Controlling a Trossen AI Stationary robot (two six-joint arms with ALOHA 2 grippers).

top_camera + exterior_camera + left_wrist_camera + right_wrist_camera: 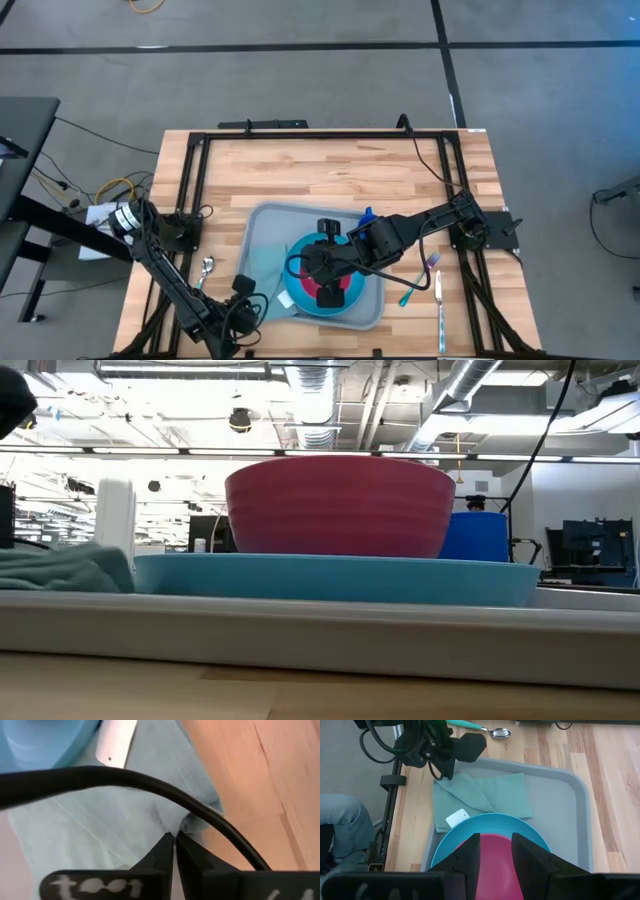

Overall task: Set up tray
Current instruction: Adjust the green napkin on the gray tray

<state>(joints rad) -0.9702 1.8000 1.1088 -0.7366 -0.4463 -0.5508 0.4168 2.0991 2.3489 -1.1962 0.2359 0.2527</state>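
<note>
Napkin (480, 800) work is the step in hand, by my reading: your left gripper (173, 842) has its fingers pressed together on a corner of the light-teal cloth, pinching a small fold of it, as the left wrist view shows. In the high view that gripper sits at about 7 o'clock of the tray (262, 222), at the tray's near-left corner, where the napkin's edge spills over the rim.

Your right gripper (495, 851) hovers over the pink bowl (494, 865), which rests in the blue plate (522, 826) on the tray's right half; its fingers are part open well above the bowl, and they do not touch it.

The tray lies at the table's (330, 175) centre. A spoon (205, 268) lies off it at 9 o'clock, and two more utensils (437, 290) lie off it at 3 o'clock.

Your next move likely calls for drawing the napkin flat inside the rim, keeping the pinch light so the cloth does not bunch or drag under the plate.
</note>
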